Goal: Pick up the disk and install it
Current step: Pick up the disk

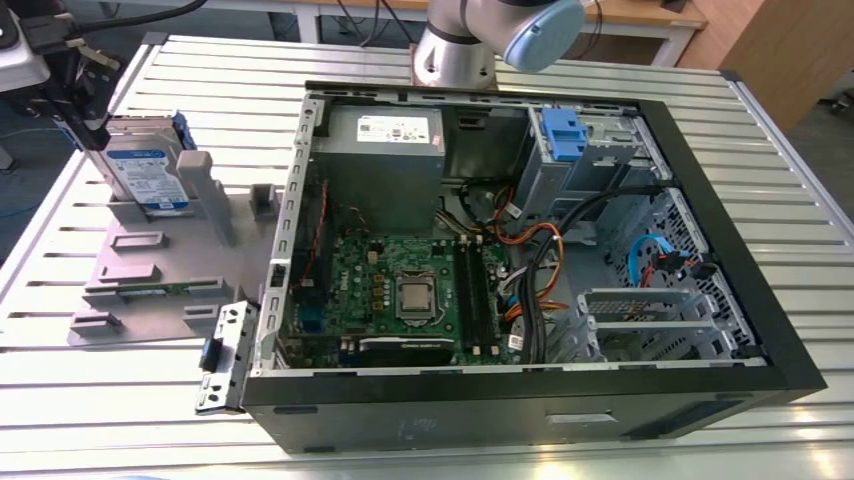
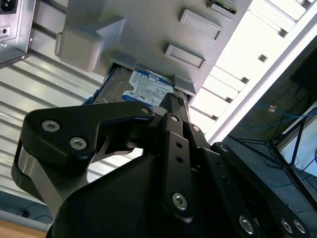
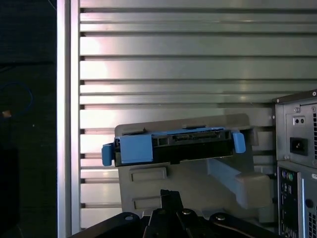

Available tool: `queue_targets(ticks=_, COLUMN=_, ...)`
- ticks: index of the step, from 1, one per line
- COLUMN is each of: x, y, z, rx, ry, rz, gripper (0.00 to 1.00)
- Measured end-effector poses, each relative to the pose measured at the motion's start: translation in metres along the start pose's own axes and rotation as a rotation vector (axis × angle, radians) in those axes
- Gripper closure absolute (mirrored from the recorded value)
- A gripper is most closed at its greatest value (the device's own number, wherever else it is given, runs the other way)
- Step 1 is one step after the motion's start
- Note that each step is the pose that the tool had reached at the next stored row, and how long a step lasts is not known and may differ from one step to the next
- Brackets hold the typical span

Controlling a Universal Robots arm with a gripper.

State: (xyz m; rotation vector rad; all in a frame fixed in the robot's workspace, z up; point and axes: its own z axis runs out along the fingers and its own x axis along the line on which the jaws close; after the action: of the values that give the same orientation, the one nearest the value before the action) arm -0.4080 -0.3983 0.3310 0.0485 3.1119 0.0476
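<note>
A slatted metal surface [image 1: 134, 420] carries an open computer case [image 1: 747, 200] and, at the exterior view's left, a grey holder [image 1: 160, 260] where the disk [image 1: 144, 170] stands on edge; the pincer [image 1: 87, 125] hangs just beside it, closed

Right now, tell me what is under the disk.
The disk stands on edge in a slot of the grey holder, which lies on the slatted table. The slot hides its lower edge.

Arm base [image 1: 454, 55] at upper centre of the exterior view, blue-capped joint [image 1: 545, 30] beside it, gripper [image 1: 91, 128] upper left, pointing downward.
</note>
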Motion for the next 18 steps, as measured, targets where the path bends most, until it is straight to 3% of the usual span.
queue_targets(ticks=18, x=0.0, y=0.0, z=0.0, rx=0.0033, ry=0.0009, rz=-0.031, gripper=0.89)
